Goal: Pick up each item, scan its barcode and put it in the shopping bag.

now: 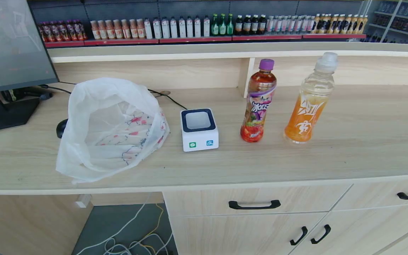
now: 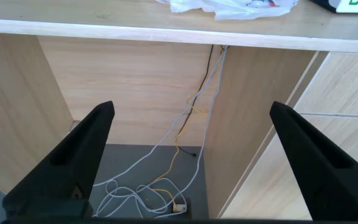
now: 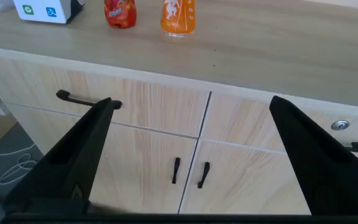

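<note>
Toward the countertop's (image 1: 367,141) left end: white shopping bag (image 1: 112,131), mouth open (red-printed inside showing), slumped near the front edge. Centre: white scanner (image 1: 199,129). Right of centre: purple-capped bottle (image 1: 259,102), then orange bottle (image 1: 310,101), both upright, close but apart. In front of the counter, above its top: left gripper (image 2: 191,107), claw released, fingers wide; right gripper (image 3: 190,102), likewise released, before the drawers (image 3: 142,118).

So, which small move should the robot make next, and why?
Probably move the right gripper forward and down toward the orange bottle. The gripper is open and high, in front of the drawers, while that bottle stands upright on the counter, outermost on the robot's right, outside the shopping bag.
</note>
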Tool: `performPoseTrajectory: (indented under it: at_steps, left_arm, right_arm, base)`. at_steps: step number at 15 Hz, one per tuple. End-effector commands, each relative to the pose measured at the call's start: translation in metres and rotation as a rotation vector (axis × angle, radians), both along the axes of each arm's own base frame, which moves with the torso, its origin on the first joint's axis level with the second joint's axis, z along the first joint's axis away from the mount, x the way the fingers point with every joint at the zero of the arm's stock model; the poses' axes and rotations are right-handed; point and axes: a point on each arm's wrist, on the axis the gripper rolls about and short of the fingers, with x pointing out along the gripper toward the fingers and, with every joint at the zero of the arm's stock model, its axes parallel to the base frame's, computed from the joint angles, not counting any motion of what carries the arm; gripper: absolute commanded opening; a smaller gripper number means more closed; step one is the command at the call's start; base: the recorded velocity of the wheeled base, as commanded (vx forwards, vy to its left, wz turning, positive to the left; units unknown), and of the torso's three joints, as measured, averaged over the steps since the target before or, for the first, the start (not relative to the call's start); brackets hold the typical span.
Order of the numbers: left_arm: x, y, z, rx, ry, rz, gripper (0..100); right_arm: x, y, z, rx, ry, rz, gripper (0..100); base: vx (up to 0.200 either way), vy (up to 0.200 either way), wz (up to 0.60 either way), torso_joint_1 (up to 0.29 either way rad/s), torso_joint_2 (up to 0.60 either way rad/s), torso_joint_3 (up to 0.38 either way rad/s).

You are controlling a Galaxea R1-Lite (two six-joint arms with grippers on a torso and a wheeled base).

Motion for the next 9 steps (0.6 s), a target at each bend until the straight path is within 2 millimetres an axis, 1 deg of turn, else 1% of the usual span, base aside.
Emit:
performPoseTrajectory:
  at_steps: [1, 3, 4, 6, 9]
  left_arm:
    - [0.0, 0.0, 0.0, 0.0, 0.0, 0.002, 100]
    - [0.0, 0.0, 0.0, 0.0, -0.002, 0.002, 100]
    - [0.0, 0.0, 0.0, 0.0, -0.002, 0.0, 100]
    - [0.0, 0.0, 0.0, 0.0, 0.0, 0.002, 100]
    - [0.0, 0.0, 0.0, 0.0, -0.002, 0.002, 100]
  right_arm:
    - [0.031, 0.002, 0.021, -0.055, 0.108, 0.083, 100]
    - [0.048, 0.006, 0.038, -0.089, 0.111, 0.159, 100]
    - [0.058, 0.01, 0.043, -0.12, 0.104, 0.218, 100]
    - [0.082, 0.021, 0.05, -0.179, 0.086, 0.319, 100]
    - [0.113, 0.041, 0.061, -0.235, 0.045, 0.412, 100]
  base:
    - [0.0, 0.0, 0.0, 0.0, 0.0, 0.0]
    - [0.0, 0.0, 0.0, 0.0, 0.0, 0.0]
    - [0.0, 0.0, 0.0, 0.0, 0.0, 0.0]
    - [0.0, 0.0, 0.0, 0.0, 0.0, 0.0]
    - [0.0, 0.0, 0.0, 0.0, 0.0, 0.0]
